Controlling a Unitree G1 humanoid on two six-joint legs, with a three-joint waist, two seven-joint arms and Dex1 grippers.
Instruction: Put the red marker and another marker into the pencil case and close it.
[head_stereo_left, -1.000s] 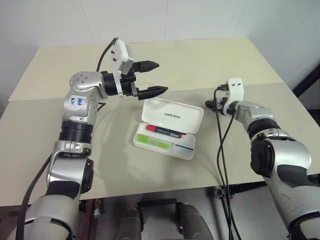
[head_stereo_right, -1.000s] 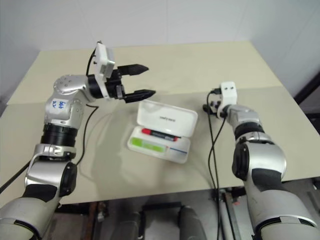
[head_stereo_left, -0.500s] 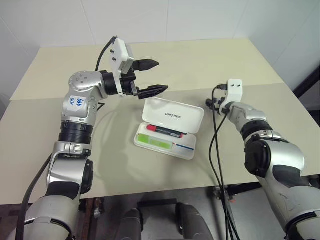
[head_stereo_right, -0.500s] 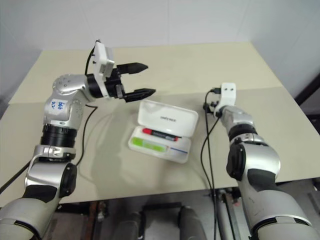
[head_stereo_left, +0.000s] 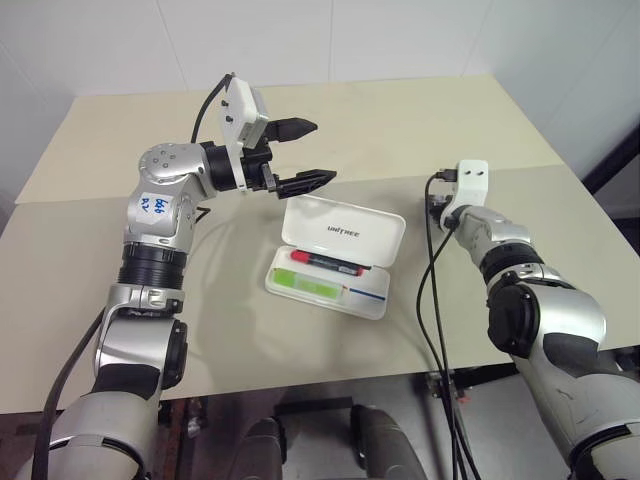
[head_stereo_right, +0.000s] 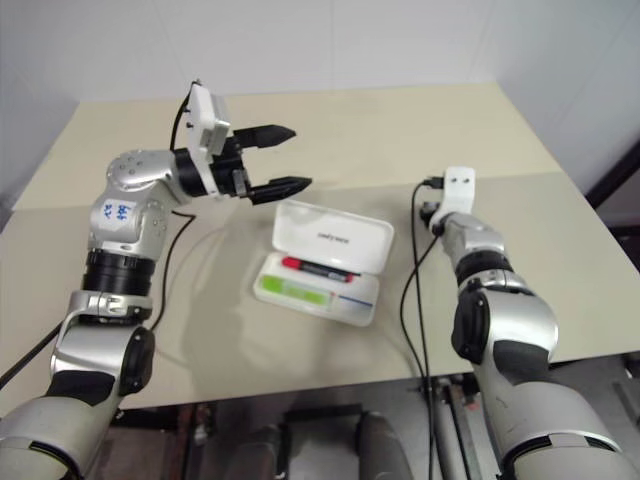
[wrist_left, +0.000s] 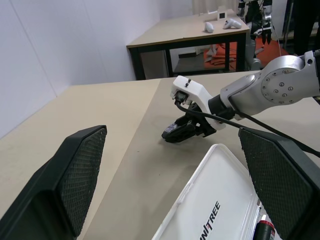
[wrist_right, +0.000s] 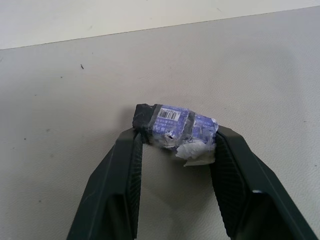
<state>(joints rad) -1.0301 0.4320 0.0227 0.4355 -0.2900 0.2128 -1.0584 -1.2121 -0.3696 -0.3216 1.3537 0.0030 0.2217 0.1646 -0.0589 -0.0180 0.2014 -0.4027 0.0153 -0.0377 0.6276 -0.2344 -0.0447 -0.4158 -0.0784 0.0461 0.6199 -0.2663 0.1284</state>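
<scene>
The white pencil case (head_stereo_left: 350, 232) lies open at the table's centre, its lid propped up at the back. In its tray rest the red marker (head_stereo_left: 330, 263) and, nearer me, a light green marker (head_stereo_left: 305, 285). My left gripper (head_stereo_left: 322, 152) hovers open just above and to the left of the lid, with nothing between its fingers. My right gripper (wrist_right: 176, 134) is low over the table to the right of the case. Its fingers press both sides of a small dark eraser (wrist_right: 172, 125) in a torn blue wrapper.
A black cable (head_stereo_left: 432, 300) hangs from my right wrist over the table's front edge. A seam (head_stereo_left: 80, 195) divides the beige table into a near and a far half. Another table (wrist_left: 200, 35) stands beyond, in the left wrist view.
My right gripper has closed in on the eraser, and its wrist has turned a little. The left arm and the case have not moved.
</scene>
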